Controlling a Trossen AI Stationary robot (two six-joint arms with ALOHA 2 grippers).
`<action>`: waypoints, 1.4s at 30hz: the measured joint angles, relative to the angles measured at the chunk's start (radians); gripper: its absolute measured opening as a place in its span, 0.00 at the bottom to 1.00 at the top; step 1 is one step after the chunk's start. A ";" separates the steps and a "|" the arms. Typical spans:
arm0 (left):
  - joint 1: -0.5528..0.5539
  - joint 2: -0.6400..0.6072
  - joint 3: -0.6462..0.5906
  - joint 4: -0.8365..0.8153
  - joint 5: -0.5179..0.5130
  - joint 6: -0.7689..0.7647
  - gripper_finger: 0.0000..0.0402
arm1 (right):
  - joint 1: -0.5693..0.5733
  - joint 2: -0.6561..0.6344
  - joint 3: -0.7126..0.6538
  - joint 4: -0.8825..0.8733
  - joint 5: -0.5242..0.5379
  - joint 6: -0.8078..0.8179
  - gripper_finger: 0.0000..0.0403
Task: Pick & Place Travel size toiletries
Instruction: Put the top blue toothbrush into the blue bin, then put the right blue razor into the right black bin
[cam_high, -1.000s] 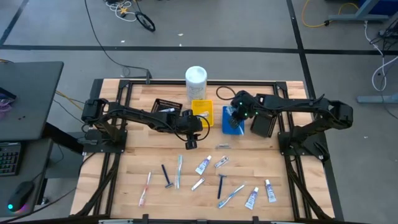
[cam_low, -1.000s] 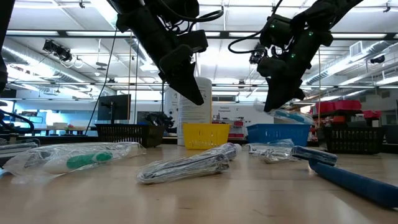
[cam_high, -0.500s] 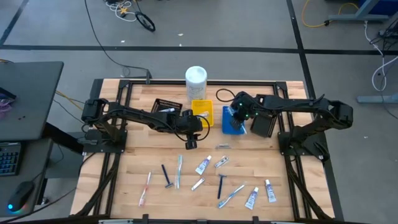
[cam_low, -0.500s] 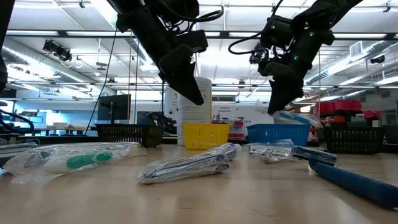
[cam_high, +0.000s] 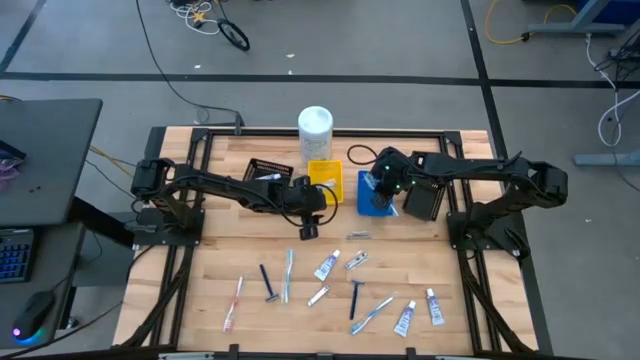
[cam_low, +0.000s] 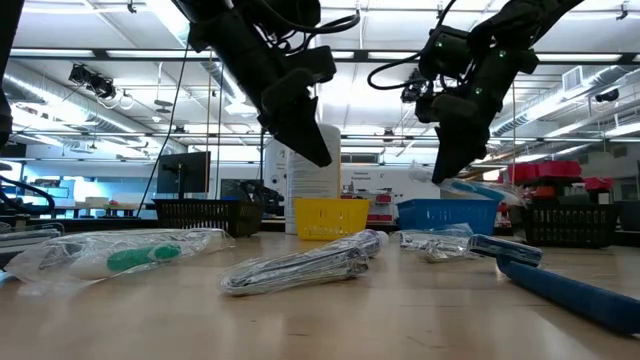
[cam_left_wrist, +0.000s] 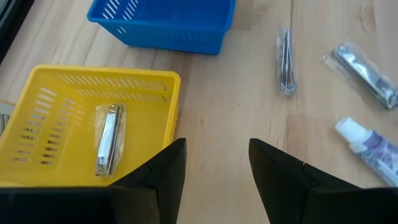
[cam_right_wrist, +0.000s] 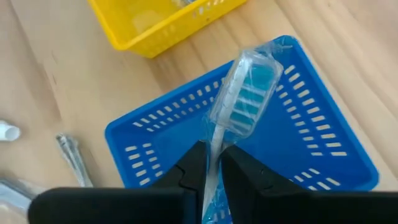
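Observation:
Several toiletries lie loose on the near half of the table: a pink toothbrush (cam_high: 234, 303), a dark-blue razor (cam_high: 267, 283), white tubes (cam_high: 327, 265) and a silvery sachet (cam_high: 358, 235). My right gripper (cam_high: 380, 188) hovers over the blue tray (cam_high: 363, 206), shut on a clear-wrapped light-blue toothbrush (cam_right_wrist: 247, 87). My left gripper (cam_high: 305, 230) hangs open above bare wood just near of the yellow tray (cam_high: 324, 176), touching nothing. A wrapped silvery item (cam_left_wrist: 108, 138) lies in the yellow tray (cam_left_wrist: 37, 118). My right gripper (cam_right_wrist: 211, 155) pinches the toothbrush's thin handle (cam_right_wrist: 214, 142) between its two fingers, which lie along the handle. The wrapped bristle head (cam_right_wrist: 249, 93) sticks out beyond the fingertips, over the blue tray's floor (cam_right_wrist: 311, 143). It comes from above, slanting down, and the toothbrush is clear of the table.
The tall white container (cam_high: 315, 125) stands at the far edge. One black tray (cam_high: 268, 170) sits left of the yellow tray, another (cam_high: 422, 198) right of the blue one. Two sachets (cam_left_wrist: 285, 62) and a tube (cam_left_wrist: 373, 146) lie just near of my left gripper.
My right gripper has shifted slightly over the blue tray, still shut on the toothbrush. My left arm has kept still.

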 joint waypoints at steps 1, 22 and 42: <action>0.000 0.000 0.000 0.006 0.000 -0.008 0.46 | 0.000 0.000 0.000 -0.002 -0.001 0.000 0.14; 0.000 0.000 0.000 0.010 0.000 -0.017 0.46 | 0.000 -0.007 0.000 0.004 -0.058 0.012 0.39; 0.000 0.000 0.000 0.010 0.000 -0.017 0.46 | 0.523 -0.061 0.000 -0.510 -0.344 0.487 0.39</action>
